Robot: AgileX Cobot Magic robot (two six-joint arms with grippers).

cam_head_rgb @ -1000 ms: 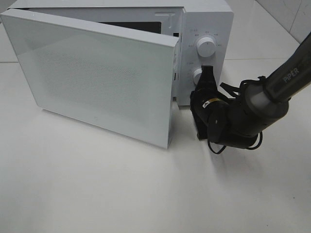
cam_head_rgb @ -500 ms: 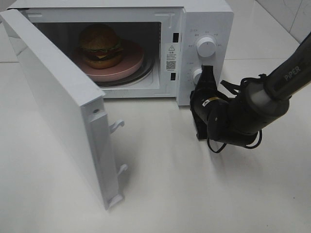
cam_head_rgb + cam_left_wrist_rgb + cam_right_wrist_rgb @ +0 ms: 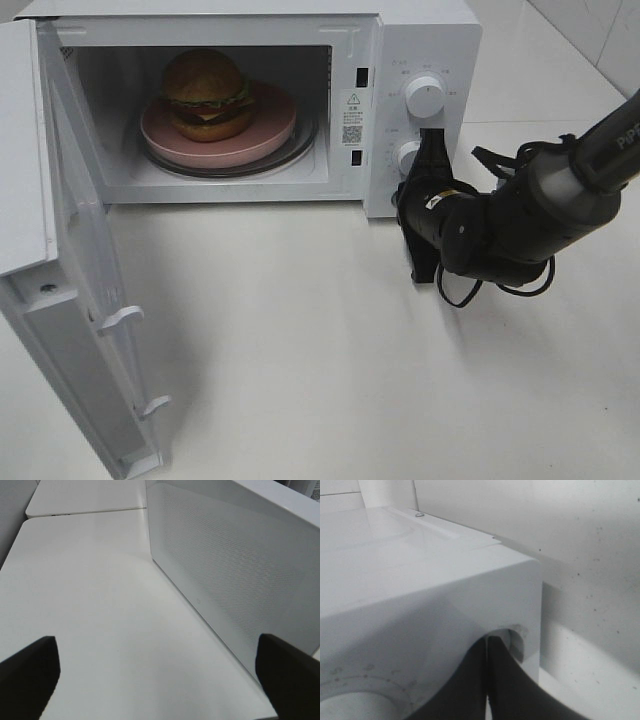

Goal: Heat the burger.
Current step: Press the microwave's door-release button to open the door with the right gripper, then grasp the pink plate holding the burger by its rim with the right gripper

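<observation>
Exterior high: burger (image 3: pixel 205 93) inside microwave (image 3: pixel 428 45), wide-open door (image 3: pixel 75 320).

Closed pincer at the microwave's corner
The right pincer (image 3: pixel 487 652) has its dark fingers pressed together, tips up against the white microwave (image 3: pixel 420 595) near its edge. A speckled table top is behind.

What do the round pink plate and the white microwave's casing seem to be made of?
Round pink plate: probably plastic or glazed ceramic; smooth, even, softly matte colour, no pattern. White box-shaped microwave casing: looks like painted sheet metal or plastic, satin finish with soft reflections; the pictures cannot settle which.
</observation>
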